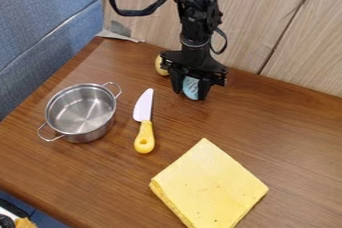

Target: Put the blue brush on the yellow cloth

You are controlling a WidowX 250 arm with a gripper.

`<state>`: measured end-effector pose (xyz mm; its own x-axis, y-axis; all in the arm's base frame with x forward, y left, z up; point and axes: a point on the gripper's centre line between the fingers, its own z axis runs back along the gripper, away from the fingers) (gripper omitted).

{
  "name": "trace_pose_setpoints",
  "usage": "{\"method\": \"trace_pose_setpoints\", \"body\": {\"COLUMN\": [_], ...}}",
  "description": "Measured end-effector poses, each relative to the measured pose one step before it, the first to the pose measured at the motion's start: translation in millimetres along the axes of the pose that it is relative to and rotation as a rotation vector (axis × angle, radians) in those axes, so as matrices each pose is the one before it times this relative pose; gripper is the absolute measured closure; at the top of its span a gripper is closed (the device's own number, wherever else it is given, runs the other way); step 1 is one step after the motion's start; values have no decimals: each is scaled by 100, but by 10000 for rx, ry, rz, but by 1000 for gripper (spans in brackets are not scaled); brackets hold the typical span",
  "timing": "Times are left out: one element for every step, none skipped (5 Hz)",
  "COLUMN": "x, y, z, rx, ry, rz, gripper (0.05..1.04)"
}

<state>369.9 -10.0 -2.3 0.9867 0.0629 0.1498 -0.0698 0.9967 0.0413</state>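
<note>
The gripper (192, 86) hangs at the upper middle of the camera view, low over the back part of the table and pointing down. A blue brush (191, 88) shows directly at its lower end, partly hidden by it; whether the brush touches the table I cannot tell. The folded yellow cloth (210, 187) lies flat at the lower right, well apart from the gripper and nearer the camera.
A steel pot (81, 113) with two handles stands at the left. Between pot and cloth lies a toy knife (144, 122) with a yellow handle. A yellowish object (161, 65) sits behind the gripper's left side. The wooden wall (280, 32) borders the table's back.
</note>
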Motion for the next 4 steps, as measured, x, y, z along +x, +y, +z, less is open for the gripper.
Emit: {"method": "trace_pose_setpoints", "body": {"x": [-407,-1,-449,-1143], "y": [-184,-1096,-775,-1230], "z": [205,1599,2423,1993], "rx": [-80,-116,-61,-130], "ry": [59,-340,-409,-285], "rz": [-64,-375,-267,-624], "gripper": [470,470,471,471]}}
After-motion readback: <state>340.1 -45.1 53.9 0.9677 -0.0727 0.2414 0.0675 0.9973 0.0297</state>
